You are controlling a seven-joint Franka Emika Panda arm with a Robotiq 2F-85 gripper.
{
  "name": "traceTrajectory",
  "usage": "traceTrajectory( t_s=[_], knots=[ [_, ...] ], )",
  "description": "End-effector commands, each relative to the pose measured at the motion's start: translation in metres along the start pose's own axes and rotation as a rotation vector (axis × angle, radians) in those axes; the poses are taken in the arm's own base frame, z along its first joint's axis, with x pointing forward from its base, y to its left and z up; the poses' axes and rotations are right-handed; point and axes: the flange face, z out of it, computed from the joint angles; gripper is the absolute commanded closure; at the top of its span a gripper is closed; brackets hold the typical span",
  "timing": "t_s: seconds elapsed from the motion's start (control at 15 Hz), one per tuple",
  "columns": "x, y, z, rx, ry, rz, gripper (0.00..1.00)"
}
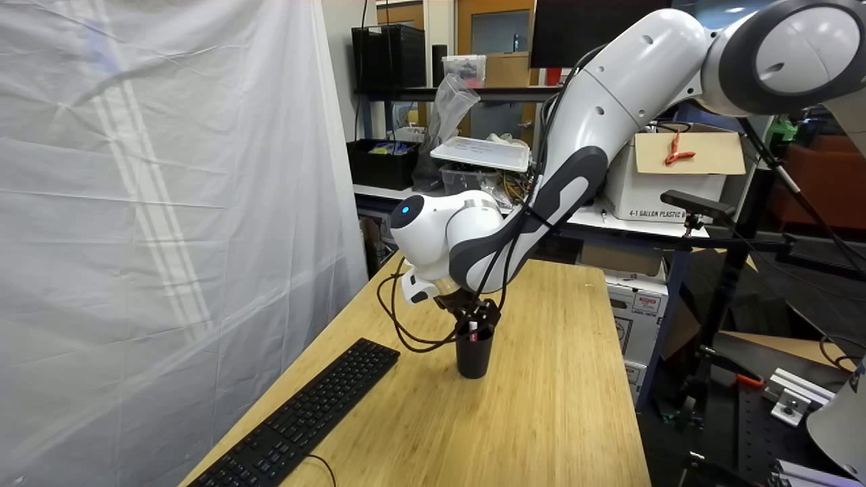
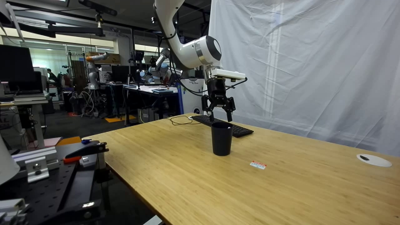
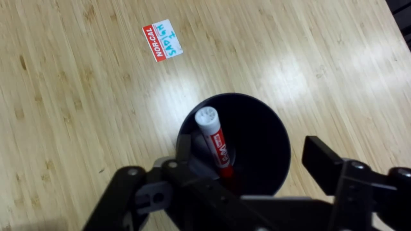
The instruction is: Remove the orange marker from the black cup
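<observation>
The black cup (image 1: 473, 364) stands upright on the wooden table, also in the other views (image 2: 221, 141) (image 3: 260, 138). The orange marker (image 3: 216, 141) looks white and red here. It leans inside the cup with its white end up near the rim; its lower end is lost in shadow. Its top shows in both exterior views (image 1: 473, 329) (image 2: 229, 127). My gripper (image 2: 221, 117) is open and empty, pointing down just above the cup. In the wrist view (image 3: 252, 154) one finger overlaps the cup's left rim, left of the marker; the other is beyond the right rim.
A black keyboard (image 1: 304, 409) lies along the table's curtain side, its cable (image 2: 181, 120) on the table. A flat red-white sticker (image 3: 162, 40) is on the table near the cup. A white curtain (image 2: 300, 78) hangs beside the table. Loose black cables (image 1: 413, 341) hang from the arm.
</observation>
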Motion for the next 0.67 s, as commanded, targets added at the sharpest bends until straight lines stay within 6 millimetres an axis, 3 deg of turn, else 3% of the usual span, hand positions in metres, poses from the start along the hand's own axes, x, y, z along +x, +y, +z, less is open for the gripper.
traceTrajectory(
  t_s=[0.0,0.33,0.47,0.6],
  knots=[
    [-0.004,0.007,-0.002,-0.017,-0.007,-0.019,0.40],
    [-0.007,0.010,-0.001,-0.016,-0.009,-0.022,0.76],
    [-0.007,0.010,0.003,-0.012,-0.011,-0.026,0.78],
    [-0.005,0.011,0.012,-0.001,-0.013,-0.036,0.73]
  ],
)
